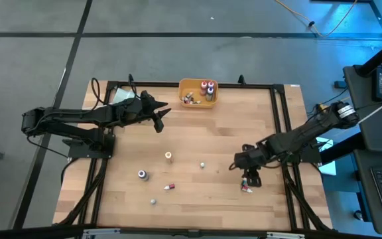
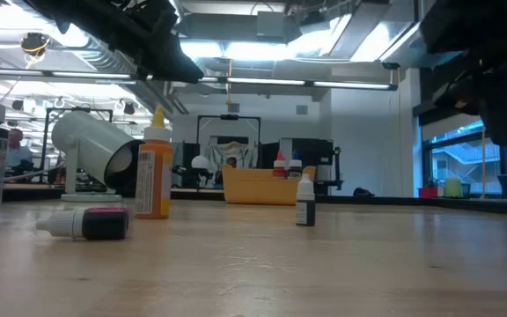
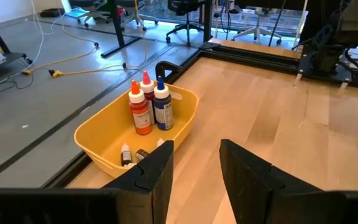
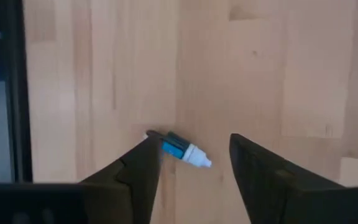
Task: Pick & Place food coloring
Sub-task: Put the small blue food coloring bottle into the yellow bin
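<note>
Bottles of food coloring lie scattered over the counter (image 1: 277, 126), and the one that matters to us now is the small blue-bodied dropper bottle (image 4: 180, 149) on its side, directly below the right tool (image 4: 191, 171). We see that tool with its fingers parted and nothing between them; the bottle sits in the gap, nearer one finger, its long axis running across the opening rather than along it, white tip towards the other finger. We judge a straight descent should do. The left tool (image 3: 194, 168) hovers open and empty beside the orange bin (image 3: 95, 134), which already holds several bottles.
</note>
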### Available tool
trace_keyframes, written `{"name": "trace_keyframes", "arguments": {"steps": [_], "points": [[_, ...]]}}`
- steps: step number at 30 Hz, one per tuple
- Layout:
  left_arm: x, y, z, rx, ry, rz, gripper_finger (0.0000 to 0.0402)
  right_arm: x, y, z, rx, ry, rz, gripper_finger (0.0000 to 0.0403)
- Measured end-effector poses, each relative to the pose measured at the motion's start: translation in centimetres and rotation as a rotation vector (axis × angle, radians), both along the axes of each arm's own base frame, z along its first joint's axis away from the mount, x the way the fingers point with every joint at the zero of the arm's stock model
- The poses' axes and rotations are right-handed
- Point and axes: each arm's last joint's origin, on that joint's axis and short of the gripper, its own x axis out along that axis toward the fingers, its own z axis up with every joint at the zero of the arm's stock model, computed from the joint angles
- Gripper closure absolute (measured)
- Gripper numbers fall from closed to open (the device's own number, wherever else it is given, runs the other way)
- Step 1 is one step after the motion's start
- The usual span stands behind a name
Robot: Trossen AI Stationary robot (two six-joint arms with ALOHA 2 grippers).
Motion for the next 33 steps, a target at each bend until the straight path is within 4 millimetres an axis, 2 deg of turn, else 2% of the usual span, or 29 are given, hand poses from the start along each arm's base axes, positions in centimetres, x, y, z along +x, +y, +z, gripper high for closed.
{"name": "trace_keyframes", "arguments": {"steps": [4,7,12,18,24,27,33], "points": [[0.0,0.0,0.0,0.0,0.0,0.0,0.0274,-0.2,0.4,-0.1,-0.014,-0.003,0.001,0.0178],[0.0,0.0,0.0,0.0,0.0,-0.001,0.0274,0.0,0.6,0.0,0.034,-0.016,-0.033,0.016],[0.0,0.0,0.0,0.0,0.0,-0.001,0.0274,0.8,1.2,0.6,0.15,-0.087,0.016,0.0141],[0.0,0.0,0.0,-0.007,-0.004,0.001,0.0274,1.4,1.5,1.0,0.193,-0.157,0.001,0.0137],[0.0,0.0,0.0,-0.017,-0.011,0.005,0.0274,1.2,1.7,1.0,0.276,-0.074,-0.096,0.0137],[0.0,0.0,0.0,-0.021,-0.013,0.005,0.0274,1.3,1.8,1.1,0.281,-0.087,-0.096,0.0137],[0.0,0.0,0.0,-0.022,-0.014,0.006,0.0274,1.0,1.3,0.7,0.169,-0.09,-0.123,0.0137]]}}
